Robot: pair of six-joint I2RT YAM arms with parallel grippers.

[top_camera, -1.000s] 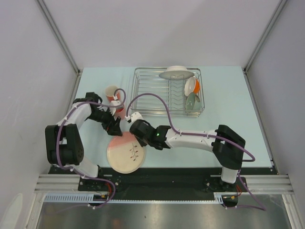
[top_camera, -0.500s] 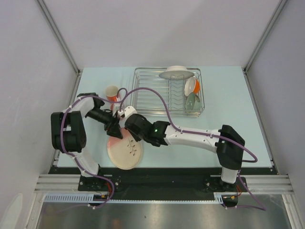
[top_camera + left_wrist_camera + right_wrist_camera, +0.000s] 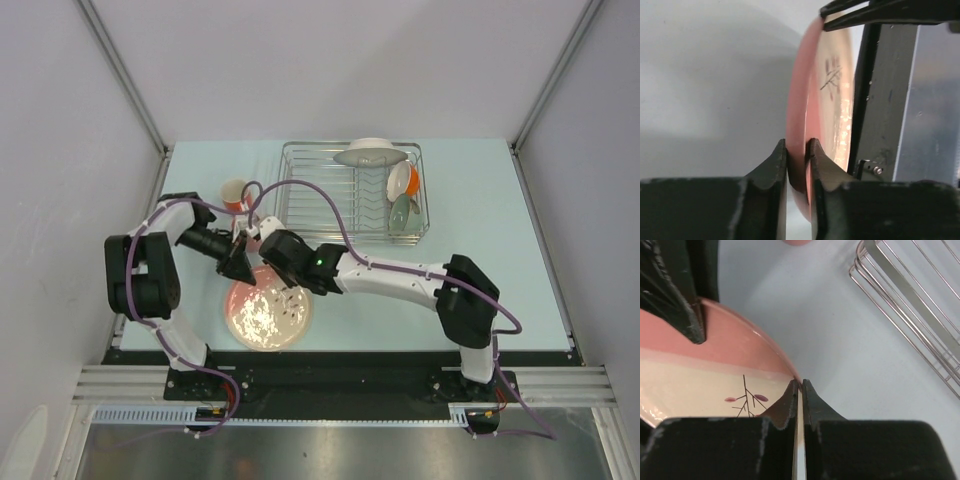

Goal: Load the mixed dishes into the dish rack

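The cream-and-pink plate (image 3: 262,318) with its leaf sprig sits low at the near left of the table, between both arms. My left gripper (image 3: 243,271) is shut on its pink rim (image 3: 799,125), one finger on each face. My right gripper (image 3: 280,284) is shut on the rim a little further round (image 3: 790,371). In the right wrist view a left finger (image 3: 675,300) presses on the plate's pink band. The dish rack (image 3: 300,200) stands at the back. It holds a white dish (image 3: 372,153), a white-and-orange bowl (image 3: 404,180) and a pale green bowl (image 3: 402,212).
An orange cup (image 3: 235,192) stands just left of the rack, close behind my left arm. The rack's wire corner (image 3: 920,305) is near my right gripper. Grey walls close in the table on three sides.
My left gripper has closed on the plate's rim. The right arm has carried the plate slightly away, and its face has turned more toward the overhead camera.
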